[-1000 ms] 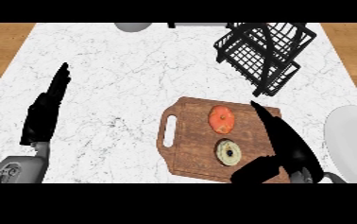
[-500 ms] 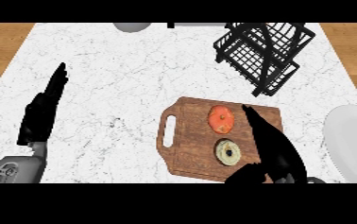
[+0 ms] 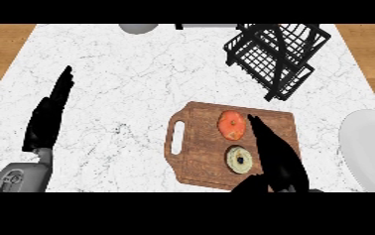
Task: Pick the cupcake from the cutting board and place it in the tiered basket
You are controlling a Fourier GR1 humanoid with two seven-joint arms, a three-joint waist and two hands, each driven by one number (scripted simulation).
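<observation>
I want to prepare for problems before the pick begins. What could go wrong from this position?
1. Two round items lie close together on the brown wooden cutting board: an orange-red one and a pale ring-shaped one. The open black right hand, right beside both, might bump or take the wrong one.
2. The black wire tiered basket stands tilted far across the white marble counter, so the carry is long and placing may be awkward.
</observation>
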